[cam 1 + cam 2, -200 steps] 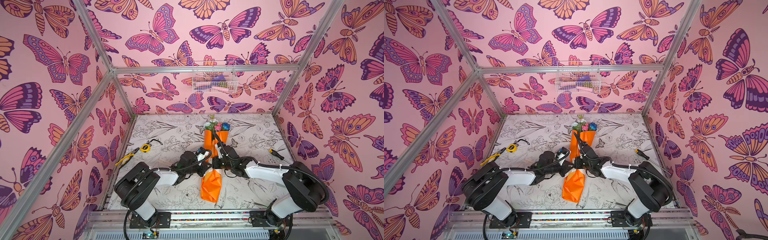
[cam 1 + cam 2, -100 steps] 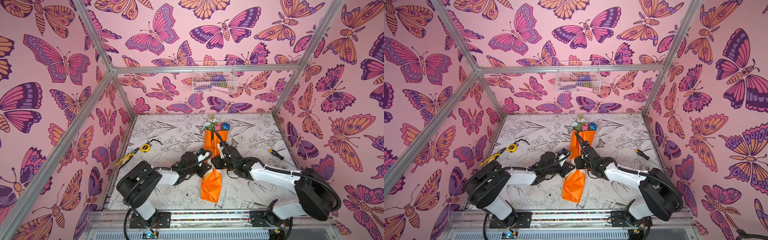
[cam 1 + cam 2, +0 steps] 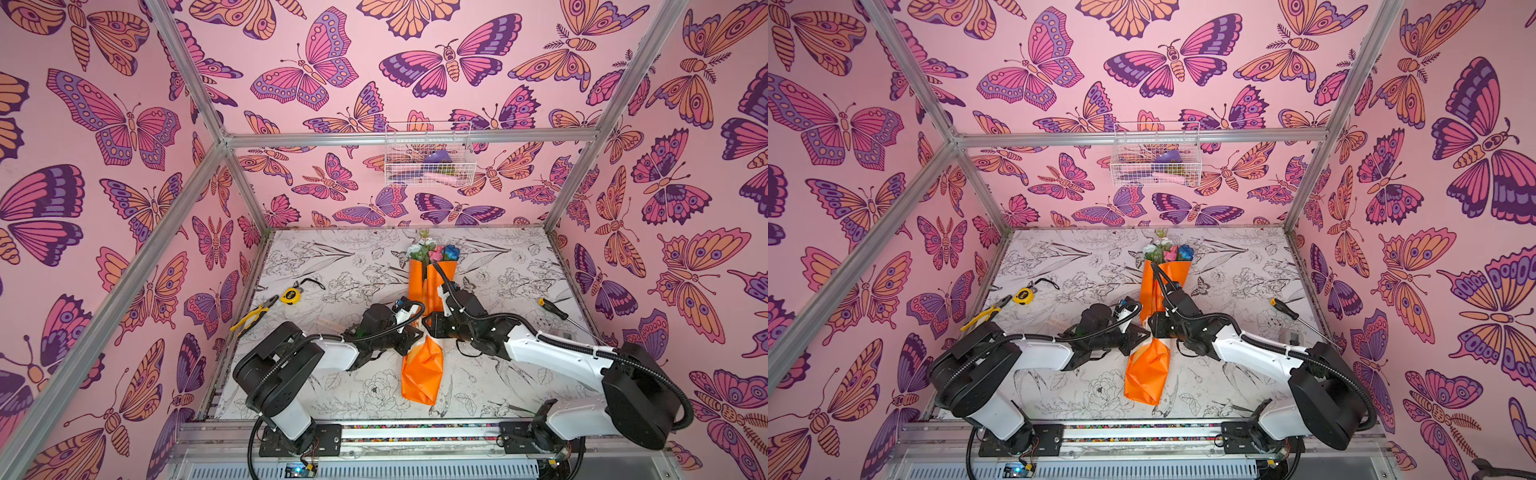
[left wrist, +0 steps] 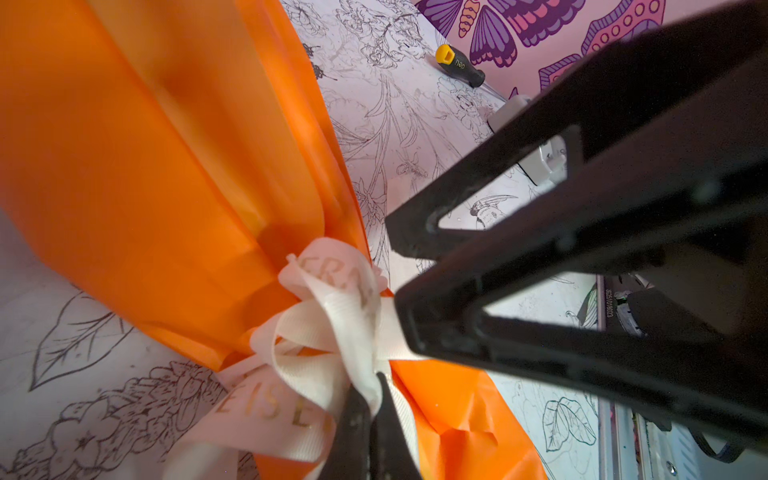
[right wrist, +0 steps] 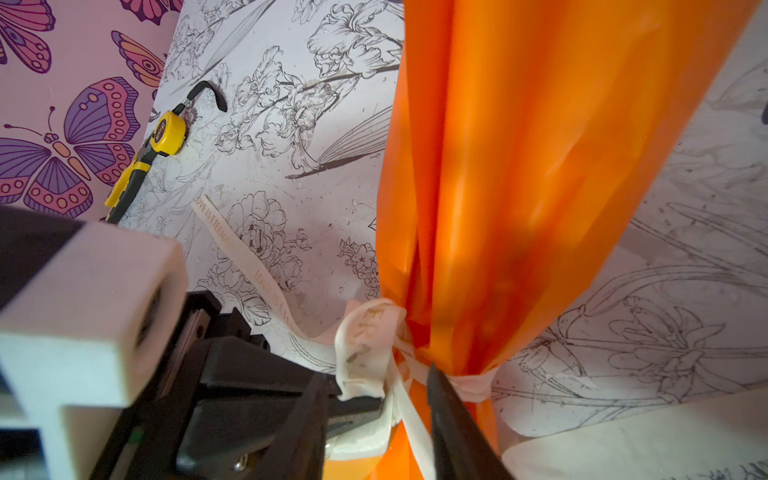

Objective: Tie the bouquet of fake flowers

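Left gripper (image 4: 371, 401) first: it's clamped tight, black fingertips pinching a fold of the cream ribbon with gold lettering (image 4: 332, 316) right where it bunches up. Across from it, the right gripper (image 5: 376, 382) stands with its jaws parted, roughly halfway. A strand of that ribbon runs through the gap, and in the left wrist view one finger looks to be against it, but nothing is pinched there. The ribbon is looped round the narrow waist of the bouquet of fake flowers (image 3: 432, 286), wrapped in bright orange paper, and one loose tail trails away over the table. In both top views the bouquet lies flat mid-table on the white surface printed with black line-drawn flowers (image 3: 332, 266), between the two grippers. Its pink, white and blue blooms (image 3: 434, 251) point at the back wall, its crumpled paper end towards the arm bases. Out left sit a yellow tape measure (image 3: 290, 296) and yellow-handled pliers (image 3: 253, 318); out right, a black-and-yellow screwdriver (image 3: 550, 306).
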Controlling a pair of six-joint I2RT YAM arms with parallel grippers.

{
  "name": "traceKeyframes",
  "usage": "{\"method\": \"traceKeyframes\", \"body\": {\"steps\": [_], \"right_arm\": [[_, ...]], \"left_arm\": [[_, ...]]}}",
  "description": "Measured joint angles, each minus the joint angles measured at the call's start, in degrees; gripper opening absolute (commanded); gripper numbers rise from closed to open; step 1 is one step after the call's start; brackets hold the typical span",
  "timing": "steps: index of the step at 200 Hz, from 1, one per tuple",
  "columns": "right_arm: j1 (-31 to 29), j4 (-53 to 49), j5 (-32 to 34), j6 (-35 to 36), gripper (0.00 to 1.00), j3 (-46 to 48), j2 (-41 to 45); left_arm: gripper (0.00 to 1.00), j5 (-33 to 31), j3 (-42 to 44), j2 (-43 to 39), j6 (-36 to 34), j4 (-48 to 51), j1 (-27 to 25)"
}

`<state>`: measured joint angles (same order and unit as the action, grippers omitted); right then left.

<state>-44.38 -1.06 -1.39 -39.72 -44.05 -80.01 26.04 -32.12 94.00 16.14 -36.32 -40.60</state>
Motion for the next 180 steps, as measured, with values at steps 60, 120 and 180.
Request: {"method": "traceKeyframes", "body": {"steps": [60,120,180], "right_arm": [[-3.89,-7.02,5.66,1.64,0.54,-8.04,-4.59],[-5.31,-15.28,13.42,2.16,0.31,-12.17,-8.55],[-5.31,-16.55,14.69,1.99,0.21,-10.88,-7.39]], "left_arm": [[0.0,0.02,0.0,0.0,-0.04,0.0,-0.11],[0.0,-0.17,0.0,0.0,-0.2,0.0,-0.31],[0.0,-0.37,0.0,0.0,-0.2,0.0,-0.31]]}}
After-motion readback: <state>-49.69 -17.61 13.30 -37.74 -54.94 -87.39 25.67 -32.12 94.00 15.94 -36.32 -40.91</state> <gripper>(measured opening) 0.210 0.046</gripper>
